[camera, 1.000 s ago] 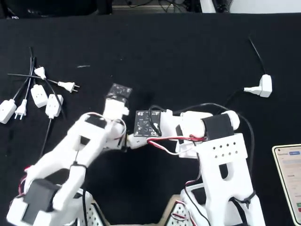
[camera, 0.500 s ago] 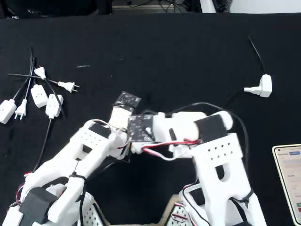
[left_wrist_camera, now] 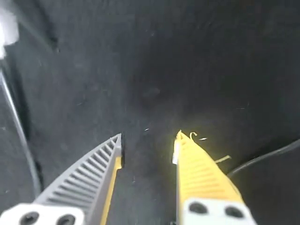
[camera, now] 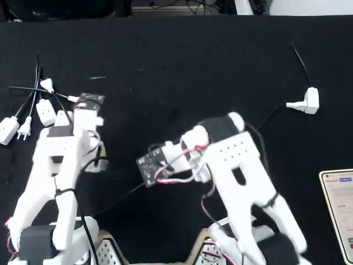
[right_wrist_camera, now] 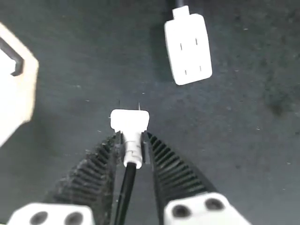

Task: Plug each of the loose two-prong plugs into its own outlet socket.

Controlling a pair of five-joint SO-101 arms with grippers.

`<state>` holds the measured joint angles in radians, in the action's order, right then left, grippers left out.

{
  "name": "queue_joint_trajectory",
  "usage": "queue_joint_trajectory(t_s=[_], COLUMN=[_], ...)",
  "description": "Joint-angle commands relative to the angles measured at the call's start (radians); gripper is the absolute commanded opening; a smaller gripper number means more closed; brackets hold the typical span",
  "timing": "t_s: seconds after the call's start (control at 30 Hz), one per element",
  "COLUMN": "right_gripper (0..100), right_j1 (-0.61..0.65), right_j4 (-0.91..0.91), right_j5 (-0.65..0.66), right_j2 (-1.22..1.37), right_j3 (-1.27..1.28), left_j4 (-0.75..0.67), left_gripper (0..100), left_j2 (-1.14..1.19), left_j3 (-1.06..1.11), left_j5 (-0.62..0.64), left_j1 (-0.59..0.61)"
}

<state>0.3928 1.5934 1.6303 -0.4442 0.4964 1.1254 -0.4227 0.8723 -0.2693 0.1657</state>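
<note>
The two-prong plug (right_wrist_camera: 130,120) is clenched at its neck by the right gripper (right_wrist_camera: 132,138), just right of centre on the near side. The outlet socket (right_wrist_camera: 188,49) lies just ahead, off the prongs' line, so the prongs should be aligned with its slots before pushing. The left gripper (left_wrist_camera: 147,140) is spread, empty.

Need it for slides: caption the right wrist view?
Right gripper shut on a white two-prong plug, prongs not yet in the white outlet socket lying apart on the black table.
</note>
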Motion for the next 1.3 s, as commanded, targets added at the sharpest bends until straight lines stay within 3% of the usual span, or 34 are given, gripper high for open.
queue_joint_trajectory(t_s=[0.0, 0.13, 0.4, 0.87, 1.27], right_gripper=[1.0, 1.0, 1.0, 1.0, 1.0], right_j1=[0.023, 0.086, 0.138, 0.101, 0.063], right_j4=[-0.026, -0.078, -0.166, -0.161, -0.117], right_j5=[0.011, 0.011, 0.015, 0.081, 0.107], right_j2=[0.045, 0.07, 0.239, 0.44, 0.453], right_j3=[-0.142, -0.179, -0.188, -0.343, -0.352], left_j4=[0.006, -0.002, -0.206, -0.21, -0.21], left_gripper=[19, 19, 18, 18, 18], left_j2=[-0.021, -0.029, -0.02, -0.031, -0.031], left_j3=[0.039, 0.102, 0.262, 0.271, 0.271], left_j5=[-0.011, -0.008, -0.006, -0.003, -0.003], left_j1=[0.021, 0.022, 0.016, 0.013, 0.013])
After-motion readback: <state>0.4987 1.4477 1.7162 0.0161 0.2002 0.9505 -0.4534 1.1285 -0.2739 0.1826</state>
